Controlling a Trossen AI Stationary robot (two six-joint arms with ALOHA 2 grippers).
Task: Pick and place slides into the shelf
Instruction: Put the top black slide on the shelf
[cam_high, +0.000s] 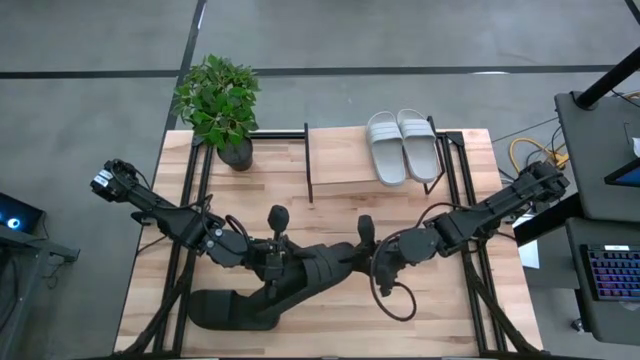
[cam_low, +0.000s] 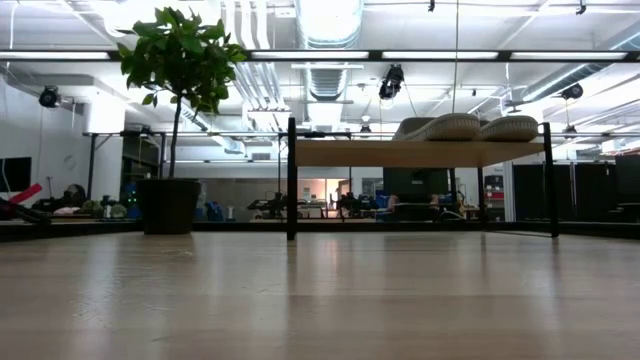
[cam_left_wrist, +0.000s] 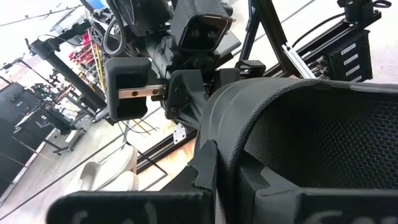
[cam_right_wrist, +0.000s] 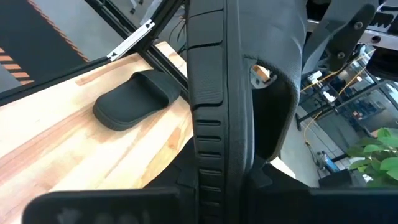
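My two grippers meet over the middle of the table with a black slide (cam_high: 325, 262) between them, lifted off the wood. My left gripper (cam_high: 287, 265) is shut on the edge of its strap and my right gripper (cam_high: 368, 262) closes on its right end. In the left wrist view its strap and textured footbed (cam_left_wrist: 311, 137) fill the right part of the picture. The second black slide (cam_high: 228, 305) lies sole down on the table near the front edge. Two light grey-white slides (cam_high: 402, 146) lie side by side, soles down, on the shelf (cam_high: 340, 160) at the back. My left gripper holds the black slide by its strap, coming level from the table's left; its own fingers hide the place of contact. The slide is clear of the table. My right gripper comes level from the table's right onto the slide's right end. The sole's edge (cam_right_wrist: 217, 124) runs up between its fingers.
A potted plant (cam_high: 220, 100) stands at the back left, beside the shelf. The shelf's plank has bare room left of the white pair (cam_low: 465, 126). Black frame rails run along the table's left and right sides.
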